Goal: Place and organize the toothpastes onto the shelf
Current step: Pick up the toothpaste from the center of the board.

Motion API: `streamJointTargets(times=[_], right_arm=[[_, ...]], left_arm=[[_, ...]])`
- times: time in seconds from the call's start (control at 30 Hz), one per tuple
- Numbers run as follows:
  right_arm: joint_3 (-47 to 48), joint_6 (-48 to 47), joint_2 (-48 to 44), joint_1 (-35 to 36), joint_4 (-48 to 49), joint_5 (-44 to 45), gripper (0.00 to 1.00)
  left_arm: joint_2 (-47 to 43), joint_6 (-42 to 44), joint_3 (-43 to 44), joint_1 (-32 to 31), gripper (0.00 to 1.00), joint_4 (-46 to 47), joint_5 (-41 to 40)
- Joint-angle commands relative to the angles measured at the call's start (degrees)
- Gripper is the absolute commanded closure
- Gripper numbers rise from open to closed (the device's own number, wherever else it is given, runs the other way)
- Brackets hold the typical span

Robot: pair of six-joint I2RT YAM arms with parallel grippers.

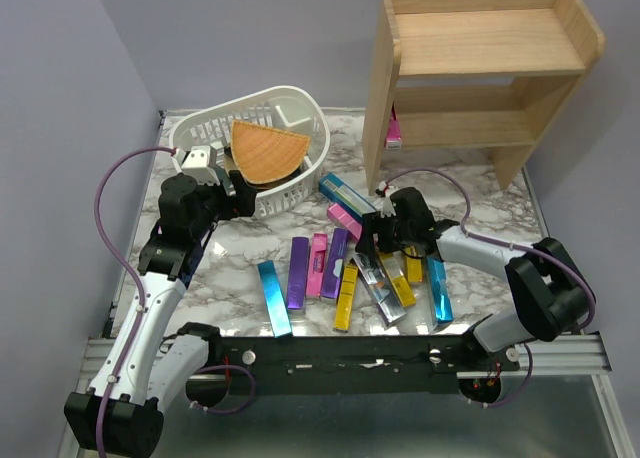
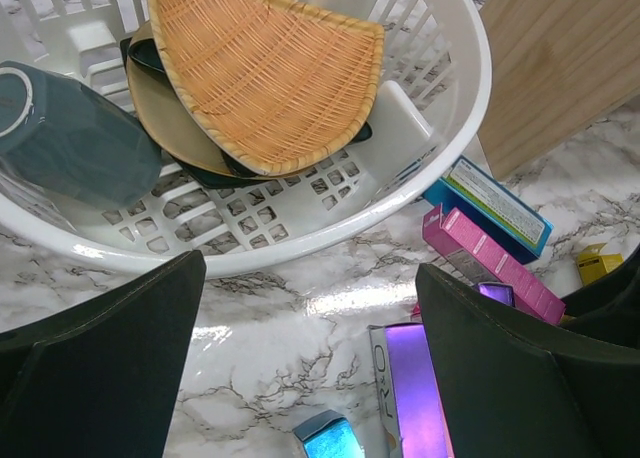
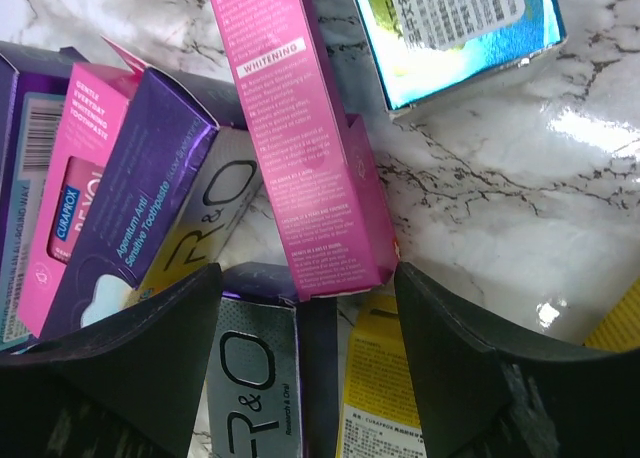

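Note:
Several toothpaste cartons lie on the marble table in front of the wooden shelf (image 1: 480, 68): a blue one (image 1: 273, 298), a purple one (image 1: 298, 272), pink (image 1: 317, 264), yellow (image 1: 346, 296). One pink carton (image 1: 394, 128) is on the lower tier. My right gripper (image 1: 372, 240) is open, low over the pile, its jaws on either side of a pink carton's end (image 3: 305, 158), above a silver-purple carton (image 3: 255, 378) and a yellow one (image 3: 380, 398). My left gripper (image 1: 232, 193) is open and empty beside the basket; a purple carton (image 2: 415, 393) lies off to its right.
A white slotted basket (image 1: 305, 168) at the back left holds an orange woven wedge (image 1: 265, 150) and grey dishes (image 2: 70, 138). A blue boxed carton (image 1: 345, 191) lies by the shelf's left panel. The table's front edge is behind the arm bases.

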Motion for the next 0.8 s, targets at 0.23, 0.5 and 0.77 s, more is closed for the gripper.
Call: streamJointTargets(times=[0.23, 0.5, 0.77], right_arm=[[-0.87, -2.59, 1.14, 1.82, 3.52, 8.95, 0.27], [1.15, -5.22, 5.97, 6.57, 4.15, 16.32, 0.34], [1.51, -6.10, 7.04, 9.73, 3.36, 23.01, 0.46]], left_arm=[[1.30, 0.03, 0.39, -0.22, 0.01, -1.13, 1.84], [2.00, -0.15, 0.65, -0.22, 0.01, -1.39, 2.37], [2.17, -0.93, 0.92, -0.22, 0.01, -1.31, 4.99]])
